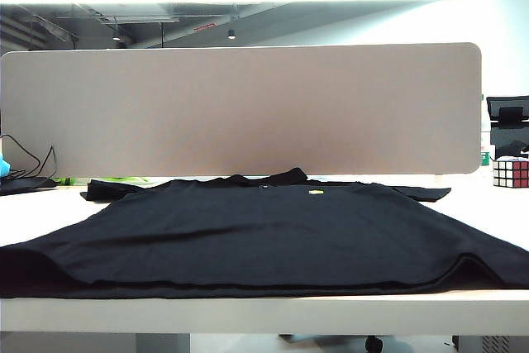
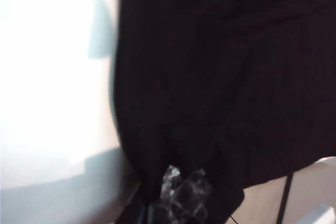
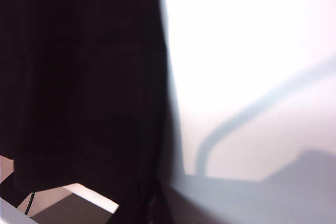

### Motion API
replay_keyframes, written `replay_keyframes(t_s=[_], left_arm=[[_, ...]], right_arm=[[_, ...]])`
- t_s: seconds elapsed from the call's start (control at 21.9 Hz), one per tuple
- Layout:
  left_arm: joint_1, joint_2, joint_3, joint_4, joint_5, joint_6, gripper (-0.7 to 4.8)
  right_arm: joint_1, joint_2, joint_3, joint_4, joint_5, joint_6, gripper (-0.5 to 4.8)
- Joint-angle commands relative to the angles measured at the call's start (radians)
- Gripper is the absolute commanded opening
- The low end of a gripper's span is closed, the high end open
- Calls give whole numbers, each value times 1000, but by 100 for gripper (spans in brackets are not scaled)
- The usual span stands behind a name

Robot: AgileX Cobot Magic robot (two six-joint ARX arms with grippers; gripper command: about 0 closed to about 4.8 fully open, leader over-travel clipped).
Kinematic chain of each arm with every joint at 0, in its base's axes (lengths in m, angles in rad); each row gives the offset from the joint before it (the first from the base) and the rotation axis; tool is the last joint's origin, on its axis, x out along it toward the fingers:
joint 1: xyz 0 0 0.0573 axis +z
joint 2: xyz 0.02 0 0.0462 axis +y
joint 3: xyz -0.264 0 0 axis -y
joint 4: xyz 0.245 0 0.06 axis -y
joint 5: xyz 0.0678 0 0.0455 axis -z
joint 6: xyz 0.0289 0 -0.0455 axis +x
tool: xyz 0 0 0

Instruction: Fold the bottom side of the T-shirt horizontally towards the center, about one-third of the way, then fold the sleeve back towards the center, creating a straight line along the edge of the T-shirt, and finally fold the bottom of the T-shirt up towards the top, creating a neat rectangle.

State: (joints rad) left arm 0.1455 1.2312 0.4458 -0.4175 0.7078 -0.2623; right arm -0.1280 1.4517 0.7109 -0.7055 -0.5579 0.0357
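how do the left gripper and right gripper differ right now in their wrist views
The left gripper's pale, glinting fingertips show clearly, pinched on a gathered edge of the T-shirt; the right gripper is only a dark shape at the shirt's edge. The left gripper plainly holds cloth; whether the right gripper holds any cannot be told. Both are shut, each at an edge of the shirt beside the white table, and neither shows in the exterior view.

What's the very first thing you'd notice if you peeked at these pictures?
The big black T-shirt spread flat over the white table, its collar toward the tall beige divider behind. A colourful puzzle cube sits far right. Close up, the left gripper and right gripper are each shut on the T-shirt's edge.
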Motion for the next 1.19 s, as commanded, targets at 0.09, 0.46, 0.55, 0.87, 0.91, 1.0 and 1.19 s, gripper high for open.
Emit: replay_keyframes(t_s=[0.09,0.46,0.55,0.87,0.91,1.0,1.19], left_arm=[[0,-3,3,0,50,1,-6],[0,-179,62,-177,-16,64,-6],[0,-312,93,-293,-82,103,-6],[1,-629,121,-505,-128,93,-6],[-2,-691,141,-564,-124,81,-6],[-23,-739,167,-586,-133,55,-6],[-31,-835,230,-607,-154,-4,-6]], right_arm=[[1,-6,2,-16,-34,-14,-9],[1,-224,2,-140,-47,-32,-9],[0,-347,3,-200,-47,-23,-9],[2,-658,16,-327,-45,27,-9],[8,-696,24,-336,-45,43,-9],[10,-729,26,-339,-47,48,-9],[14,-821,27,-364,-46,69,-9]])
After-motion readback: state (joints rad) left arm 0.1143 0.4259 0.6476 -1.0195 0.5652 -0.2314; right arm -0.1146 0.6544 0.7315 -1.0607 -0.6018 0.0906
